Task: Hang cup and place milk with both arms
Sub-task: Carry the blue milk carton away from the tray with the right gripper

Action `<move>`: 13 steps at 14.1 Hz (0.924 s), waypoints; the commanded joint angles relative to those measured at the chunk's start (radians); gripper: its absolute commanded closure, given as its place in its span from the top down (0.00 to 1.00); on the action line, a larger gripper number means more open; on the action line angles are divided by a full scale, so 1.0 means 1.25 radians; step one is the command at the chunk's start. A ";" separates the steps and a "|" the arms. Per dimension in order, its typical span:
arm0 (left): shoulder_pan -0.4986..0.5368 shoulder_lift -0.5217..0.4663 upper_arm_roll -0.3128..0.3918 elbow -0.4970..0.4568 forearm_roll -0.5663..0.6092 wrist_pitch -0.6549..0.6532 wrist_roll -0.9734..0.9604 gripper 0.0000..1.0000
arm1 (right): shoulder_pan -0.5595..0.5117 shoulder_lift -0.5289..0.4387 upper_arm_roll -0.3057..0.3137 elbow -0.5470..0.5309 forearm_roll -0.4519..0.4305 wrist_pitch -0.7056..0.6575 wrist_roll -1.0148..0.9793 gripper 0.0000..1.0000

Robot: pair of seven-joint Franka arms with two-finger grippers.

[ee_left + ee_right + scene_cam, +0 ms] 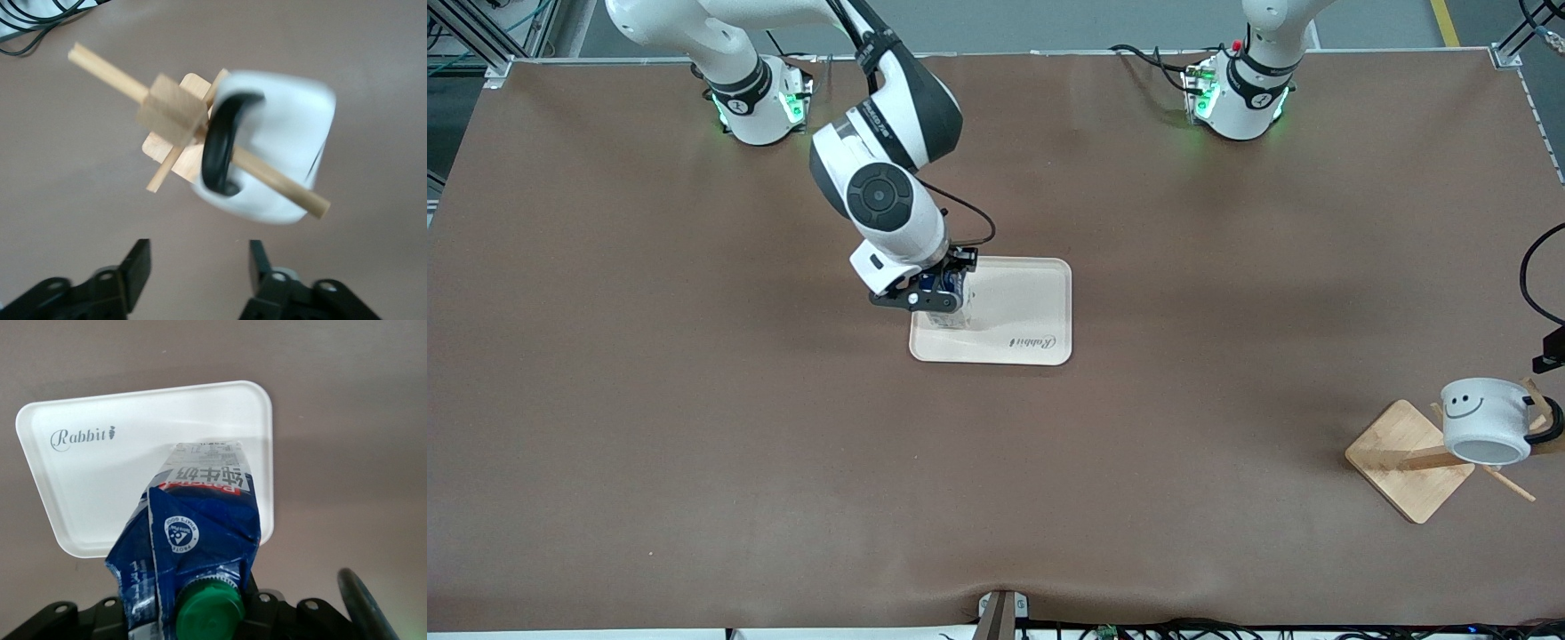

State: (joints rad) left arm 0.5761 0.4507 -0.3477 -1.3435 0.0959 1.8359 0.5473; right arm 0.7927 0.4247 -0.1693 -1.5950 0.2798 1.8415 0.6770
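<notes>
Blue carton, the milk [193, 540], sits pinched in the right claw [936, 294], over the tray [1032, 307] edge nearest the right arm's base; let go tilted, it could topple. Green cap, red label, creased gable. The cup [267, 157] hangs by its black handle on the wooden rack [175, 110]; the left claw [199, 267] gapes empty beside it.

A robotics lab or test cell. The wide counter covered in a brown mat [694, 400] carries two bolted-down white robot arm bases with green status lights [758, 105], at about eleven and one o'clock. Black cable bundles [1227, 629] trail along the six o'clock edge, and aluminium framing [480, 36] stands at the ten o'clock corner over a grey floor.
</notes>
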 commanded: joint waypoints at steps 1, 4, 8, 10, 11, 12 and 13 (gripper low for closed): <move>-0.001 -0.017 -0.008 0.007 -0.010 -0.054 -0.057 1.00 | -0.066 -0.038 0.004 0.030 0.007 -0.068 0.012 0.00; -0.007 -0.044 -0.010 0.003 -0.007 -0.110 -0.110 1.00 | -0.161 -0.077 0.003 0.023 -0.005 -0.100 0.003 0.00; -0.012 -0.082 -0.033 -0.006 -0.004 -0.171 -0.179 1.00 | -0.267 -0.105 0.003 0.012 -0.051 -0.166 -0.124 0.00; -0.012 -0.094 -0.038 -0.006 -0.004 -0.197 -0.207 1.00 | -0.326 -0.131 0.003 -0.025 -0.100 -0.164 -0.205 0.00; -0.012 -0.099 -0.053 -0.009 -0.004 -0.202 -0.230 1.00 | -0.359 -0.134 0.003 -0.030 -0.110 -0.165 -0.254 0.00; -0.012 -0.103 -0.069 -0.012 -0.004 -0.203 -0.257 1.00 | -0.397 -0.136 0.003 -0.048 -0.111 -0.163 -0.307 0.00; -0.012 -0.109 -0.075 -0.019 -0.003 -0.203 -0.287 1.00 | -0.434 -0.140 0.003 -0.063 -0.111 -0.157 -0.369 0.00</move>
State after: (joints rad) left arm 0.5583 0.3454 -0.4193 -1.3383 0.0945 1.5921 0.2488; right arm 0.3361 0.2934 -0.1859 -1.6070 0.1526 1.6349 0.3303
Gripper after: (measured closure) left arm 0.000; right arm 0.498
